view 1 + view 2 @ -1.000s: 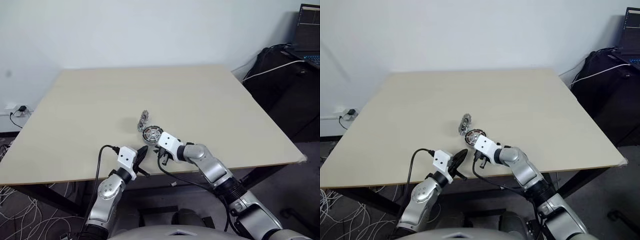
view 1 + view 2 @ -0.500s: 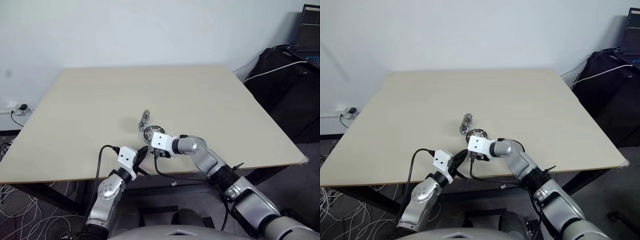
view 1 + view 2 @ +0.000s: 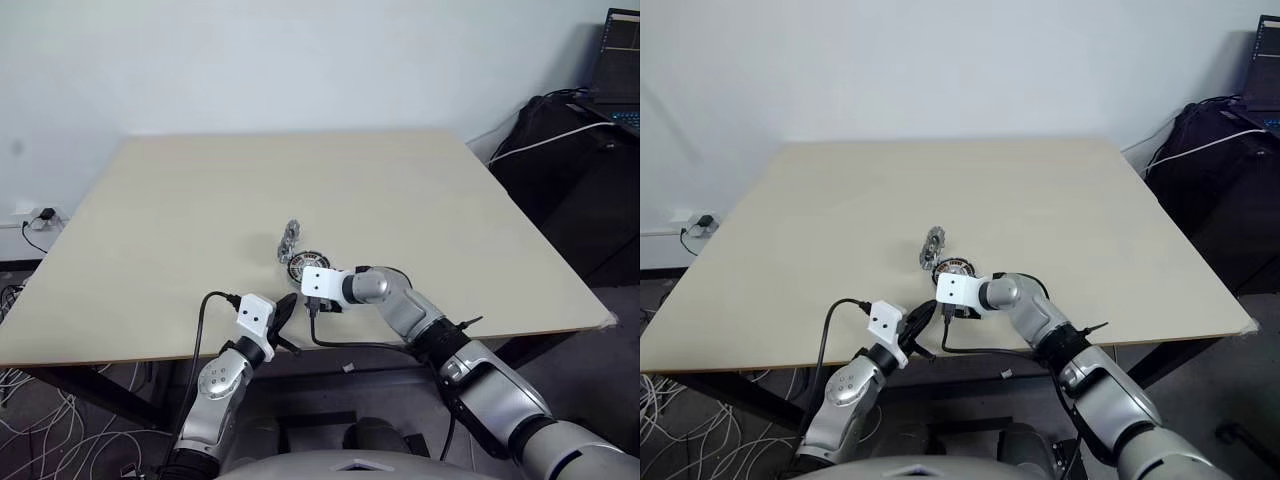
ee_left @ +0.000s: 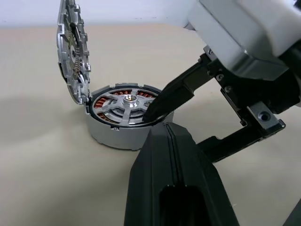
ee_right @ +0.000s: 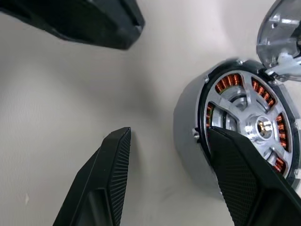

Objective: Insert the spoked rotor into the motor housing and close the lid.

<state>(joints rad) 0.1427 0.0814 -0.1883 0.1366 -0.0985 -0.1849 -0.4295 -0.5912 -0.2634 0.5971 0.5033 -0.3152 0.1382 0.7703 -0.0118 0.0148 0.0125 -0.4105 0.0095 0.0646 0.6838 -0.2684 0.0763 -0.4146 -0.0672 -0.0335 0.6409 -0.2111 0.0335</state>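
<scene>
- The left end effector [image 4: 164,155] is clenched on nothing, just in front of the motor housing [image 4: 123,120], near the front edge of the table [image 3: 150,230].
- The right end effector [image 5: 174,188] is released; one finger [image 4: 171,96] rests over the spoked rotor [image 4: 123,104], which already sits inside the housing.
- If this finger pushes sideways, the housing can slide.
- Behind the housing, the lid [image 4: 73,49] stands upright on its rim; a knock can drop it crooked.

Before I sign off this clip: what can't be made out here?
- Right gripper open; whether a fingertip touches the spoked rotor is unclear in the left wrist view.
- Motor housing: near side hidden by the open right gripper in the head views.
- Lid, tilted up: cut off by the right wrist view's edge.
</scene>
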